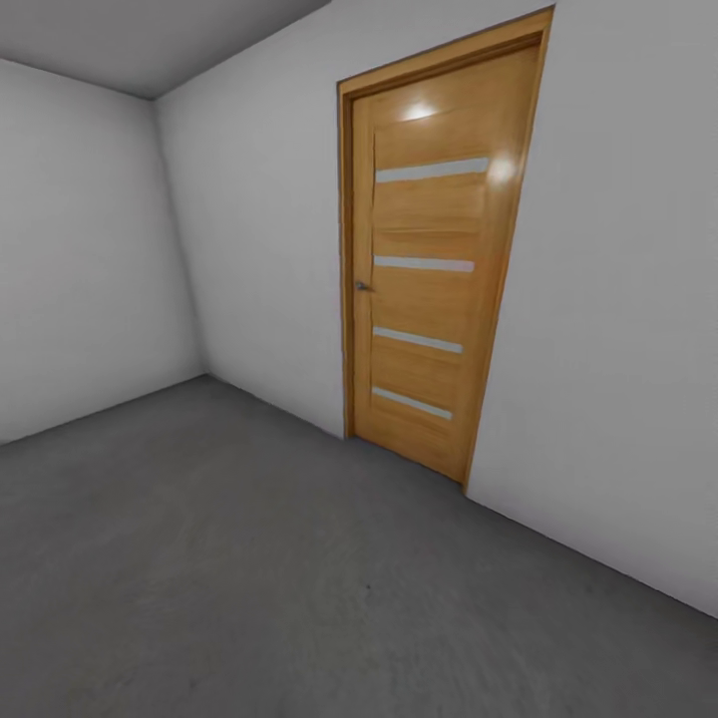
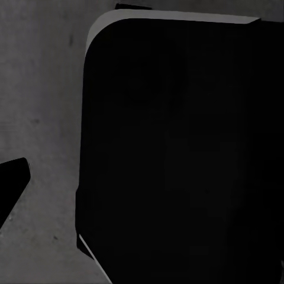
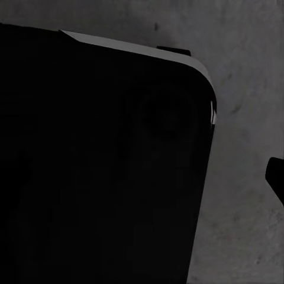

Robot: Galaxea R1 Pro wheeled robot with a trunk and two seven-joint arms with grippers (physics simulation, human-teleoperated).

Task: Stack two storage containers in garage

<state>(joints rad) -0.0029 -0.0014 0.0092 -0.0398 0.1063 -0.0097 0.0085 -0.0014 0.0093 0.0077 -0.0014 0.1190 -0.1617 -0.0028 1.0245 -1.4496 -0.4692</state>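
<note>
I am in the garage, facing a corner of pale grey walls. The dark grey concrete floor spreads across the lower head view. The two storage containers and the living room are out of view. In the left wrist view one dark fingertip pokes in at the edge over the floor. Likewise, the right wrist view has a dark fingertip at its edge above the floor. Nothing is seen held by either finger. A large black body of the robot sits under both wrist cameras.
A wooden door with several frosted strips stands shut in the right-hand wall, its handle on the left side. The walls meet in a corner at the left. Open concrete lies ahead and leftward.
</note>
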